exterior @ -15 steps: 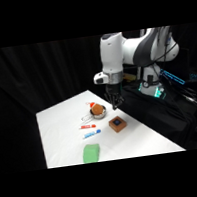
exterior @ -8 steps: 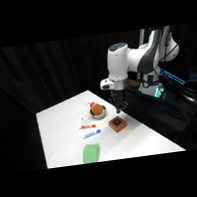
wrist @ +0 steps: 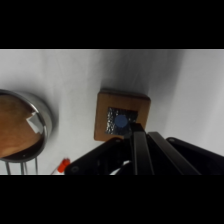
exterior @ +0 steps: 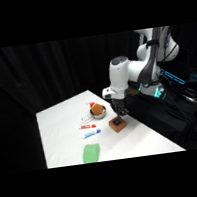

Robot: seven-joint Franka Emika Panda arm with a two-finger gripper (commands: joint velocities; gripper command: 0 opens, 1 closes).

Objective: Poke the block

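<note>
Arm over the block [exterior: 118, 124] on the white table [exterior: 59, 122].

The reddish-brown block with a dark blue square on top sits near the table's right edge. Just to its left and a little farther back stands a small metal bowl [exterior: 99, 111] holding something orange-brown. Left of the block lie a red marker [exterior: 87, 126] and a blue marker [exterior: 92, 134], and nearer the front edge a flat green slab [exterior: 92, 152]. Nothing lies between the block and the arm. The arm [exterior: 133, 71] reaches in from the upper right, its wrist bent downward. In the wrist view the gripper [wrist: 136, 131] points straight down, its tip at the blue square's edge; the jaws look drawn narrow together, holding nothing.
</note>
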